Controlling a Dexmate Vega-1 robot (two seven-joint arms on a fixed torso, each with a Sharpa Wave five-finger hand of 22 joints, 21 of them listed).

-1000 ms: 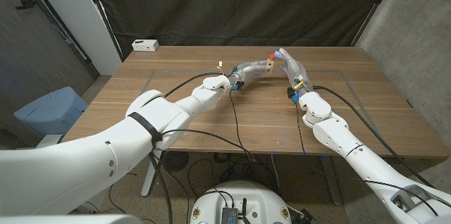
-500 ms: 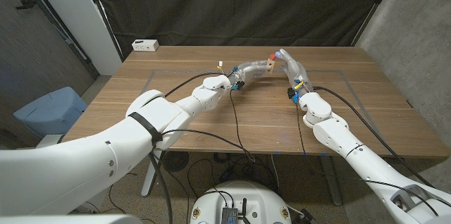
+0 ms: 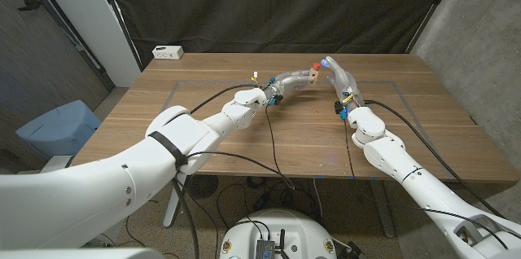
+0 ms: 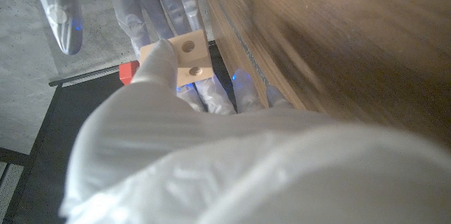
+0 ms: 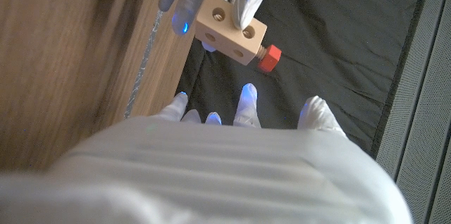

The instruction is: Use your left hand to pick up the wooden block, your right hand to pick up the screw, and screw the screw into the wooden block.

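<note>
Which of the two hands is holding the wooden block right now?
The left hand: its fingers grip the wooden block, with the red screw already in its end. The right hand is apart, fingers spread.

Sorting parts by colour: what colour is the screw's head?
Red; the screw sticks out of the wooden block, clearest in the right wrist view.

Robot lab or test room, not a home. Wooden surface (image 3: 244, 129) stands on a bare grey floor (image 3: 49, 80), backed by a black curtain (image 3: 277, 6) hung across the rear. Raw concrete wall (image 3: 480, 39) on one side, white panel (image 3: 89, 15) leaning on the other. Faint taped rectangle marks a work zone on the surface. Loose black cables (image 3: 273, 141) trail over it and down. Small white box (image 3: 168, 51) at the far corner, blue seat (image 3: 57, 129) beside the surface.
</note>
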